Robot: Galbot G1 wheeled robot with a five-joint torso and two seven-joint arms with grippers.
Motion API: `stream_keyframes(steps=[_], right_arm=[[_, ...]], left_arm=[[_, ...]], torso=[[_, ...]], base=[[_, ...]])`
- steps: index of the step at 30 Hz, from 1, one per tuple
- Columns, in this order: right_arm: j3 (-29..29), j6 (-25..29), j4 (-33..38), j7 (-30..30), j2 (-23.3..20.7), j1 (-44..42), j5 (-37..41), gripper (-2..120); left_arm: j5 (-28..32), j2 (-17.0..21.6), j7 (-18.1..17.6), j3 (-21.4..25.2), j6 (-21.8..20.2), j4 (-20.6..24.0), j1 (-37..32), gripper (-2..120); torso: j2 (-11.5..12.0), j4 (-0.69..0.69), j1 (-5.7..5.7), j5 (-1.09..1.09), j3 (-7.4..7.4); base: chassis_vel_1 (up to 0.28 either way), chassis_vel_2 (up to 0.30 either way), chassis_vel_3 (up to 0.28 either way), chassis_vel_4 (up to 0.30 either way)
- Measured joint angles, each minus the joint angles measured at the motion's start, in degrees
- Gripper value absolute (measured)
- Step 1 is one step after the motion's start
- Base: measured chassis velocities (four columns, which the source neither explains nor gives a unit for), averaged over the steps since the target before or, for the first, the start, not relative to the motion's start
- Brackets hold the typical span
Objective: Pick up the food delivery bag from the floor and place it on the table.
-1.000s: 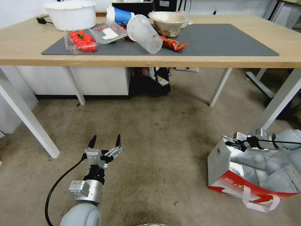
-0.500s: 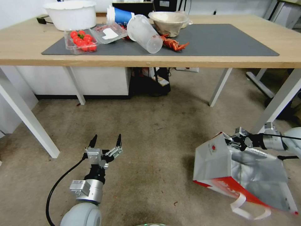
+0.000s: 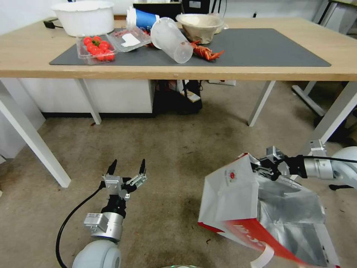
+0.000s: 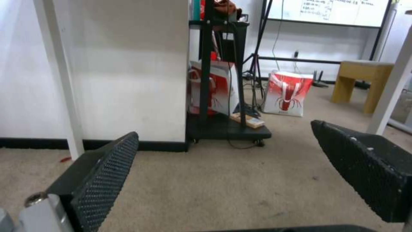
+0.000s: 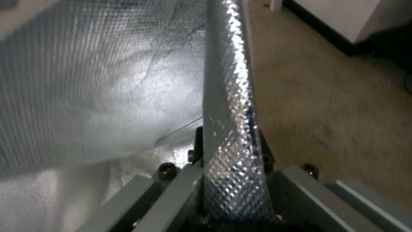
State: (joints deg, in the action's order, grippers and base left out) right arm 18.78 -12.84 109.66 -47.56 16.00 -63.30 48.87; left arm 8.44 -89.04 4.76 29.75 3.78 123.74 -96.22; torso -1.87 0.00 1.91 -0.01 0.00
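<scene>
I have the right gripper (image 3: 262,168) pinched shut on the top rim of the bag (image 3: 238,197), foil lining between the pads, so the bag hangs tilted with its open mouth toward me and its red base low by the floor (image 3: 171,149). Gripping the rim rather than the loose handle (image 3: 264,256) keeps the load from swinging, I judge. My left gripper (image 3: 126,168) waits low over the floor, fingers spread wide and empty. The table (image 3: 29,56) stands ahead, well above the bag.

Food delivery bag (image 3: 238,197) tilted, open-mouthed
</scene>
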Motion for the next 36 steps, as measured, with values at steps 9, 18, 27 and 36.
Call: stream_keyframes(steps=[9,18,27,36], right_arm=[[8.03,-0.28,4.40,1.81,-2.40,-7.73,1.70,0],[9.32,-0.36,5.06,1.82,-1.99,-9.32,1.56,0],[9.21,-0.29,4.79,1.39,-1.22,-9.29,0.82,0],[9.05,-0.02,4.51,0.61,-0.88,-9.32,0.28,0]], left_arm=[[-0.49,-0.12,0.31,-0.40,0.01,0.33,-0.29,100],[-0.62,-0.47,0.81,-0.41,0.22,0.80,-0.70,100],[-0.77,-0.63,1.53,0.13,0.48,0.81,-0.85,100],[-0.71,-0.68,2.82,0.85,1.32,0.71,-0.66,100]], torso=[[0.00,-0.01,0.00,-0.01,0.00],[0.00,0.00,0.00,0.01,0.00],[0.00,0.00,0.00,0.01,0.00],[-0.06,0.00,0.01,0.01,0.04]], base=[[0.000,0.000,0.000,0.000],[0.000,0.000,0.000,0.000],[0.000,0.000,0.000,0.000],[0.000,0.000,0.000,0.000]])
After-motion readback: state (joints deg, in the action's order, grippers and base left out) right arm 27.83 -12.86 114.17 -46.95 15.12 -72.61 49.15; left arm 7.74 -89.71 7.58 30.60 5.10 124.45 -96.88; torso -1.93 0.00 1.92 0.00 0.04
